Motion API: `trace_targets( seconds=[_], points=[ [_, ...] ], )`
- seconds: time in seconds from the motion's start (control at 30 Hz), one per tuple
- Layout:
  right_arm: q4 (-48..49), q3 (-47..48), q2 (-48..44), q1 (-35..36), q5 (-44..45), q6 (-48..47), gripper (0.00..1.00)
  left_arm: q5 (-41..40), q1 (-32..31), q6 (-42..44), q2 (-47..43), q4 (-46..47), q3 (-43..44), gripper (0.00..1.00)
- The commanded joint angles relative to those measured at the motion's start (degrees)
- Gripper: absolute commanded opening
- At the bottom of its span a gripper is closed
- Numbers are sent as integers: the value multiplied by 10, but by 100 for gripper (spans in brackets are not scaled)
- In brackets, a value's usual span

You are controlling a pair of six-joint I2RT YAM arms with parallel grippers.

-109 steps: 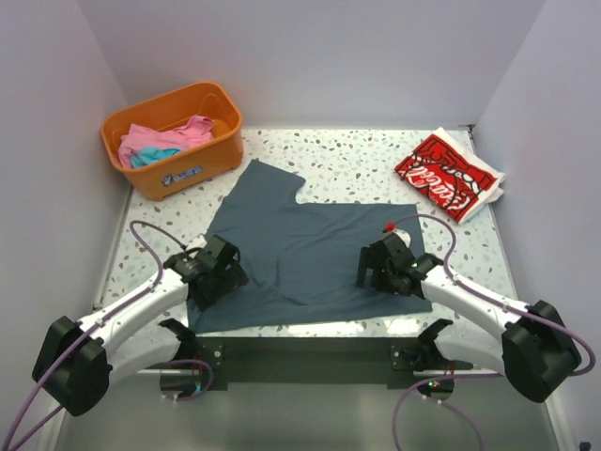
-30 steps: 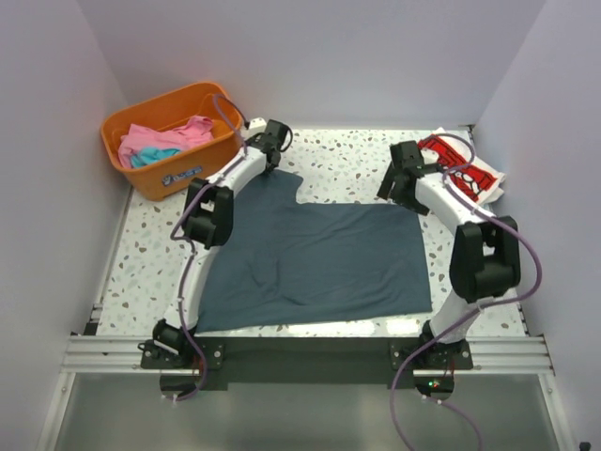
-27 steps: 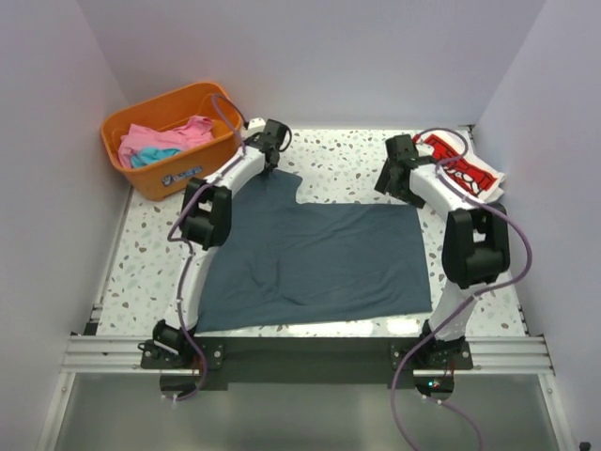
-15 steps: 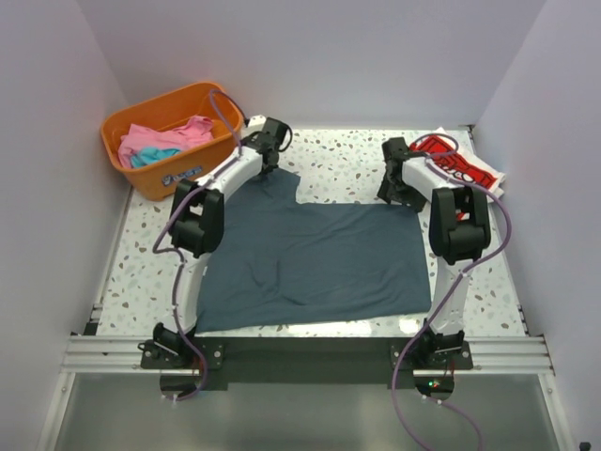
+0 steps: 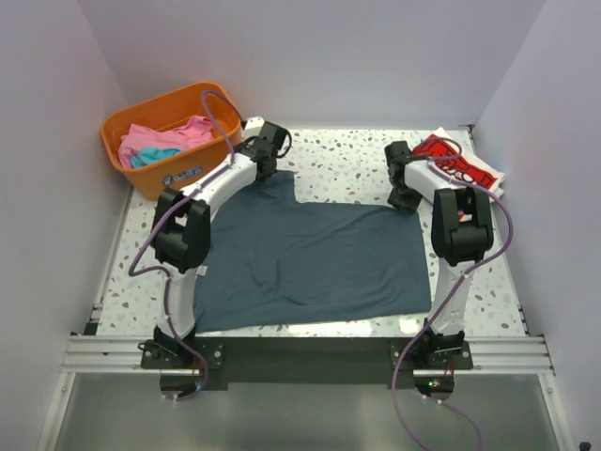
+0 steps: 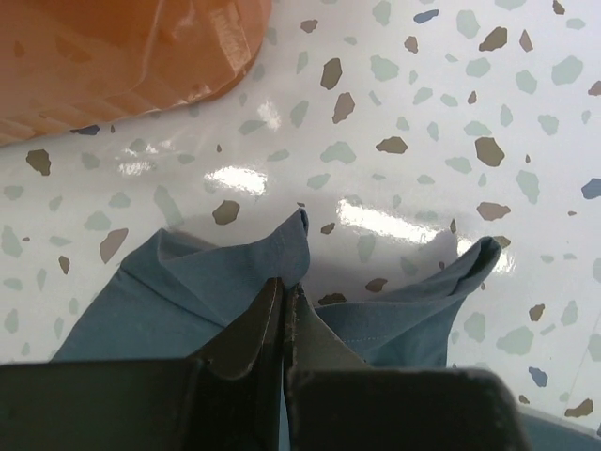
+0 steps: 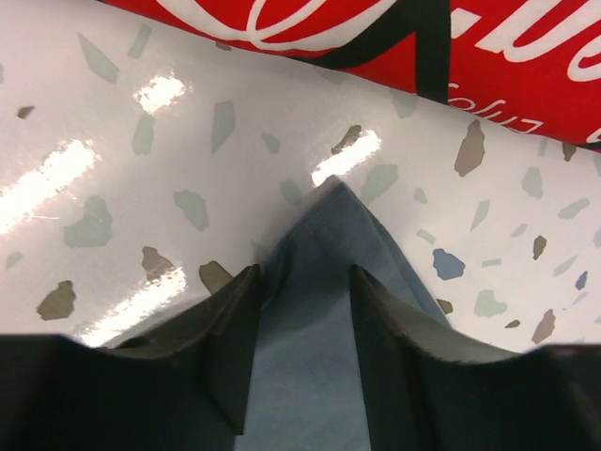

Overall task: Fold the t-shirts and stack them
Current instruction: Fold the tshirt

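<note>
The slate-blue t-shirt [image 5: 310, 254] lies spread flat on the table. My left gripper [image 5: 269, 167] is at its far left corner, and in the left wrist view that gripper [image 6: 284, 287] is shut on a pinched fold of the blue cloth [image 6: 188, 282]. My right gripper [image 5: 406, 199] is at the far right corner. In the right wrist view its jaws [image 7: 302, 277] stand apart, one on each side of the cloth corner [image 7: 324, 235]. The folded red t-shirt [image 5: 458, 171] lies at the back right, just beyond that corner [image 7: 362, 58].
An orange basket [image 5: 192, 172] stands at the back left with a pink shirt [image 5: 155, 139] and a turquoise one [image 5: 143, 159] inside; its wall [image 6: 122, 47] is close to the left gripper. Side walls border the speckled table [image 5: 347, 160].
The right gripper has come down onto the shirt's far right corner and its jaws have narrowed around it. The left gripper has closed at the far left corner; both elbows have swung.
</note>
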Motion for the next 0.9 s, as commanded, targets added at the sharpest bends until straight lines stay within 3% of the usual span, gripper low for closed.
trace_targets(
  seconds=[0.0,0.33,0.87],
  points=[
    [-8,-22,-28,-5,26,11,38,-31,-16,-12,-47,3,-13,0],
    [11,-16,-28,-3,12,-1,6,-48,-30,-37,-116,-16,-82,0],
    [139,-186,-195,-3,-84,-65,0,-52,-59,-96,-272,-61,-226,0]
  ],
)
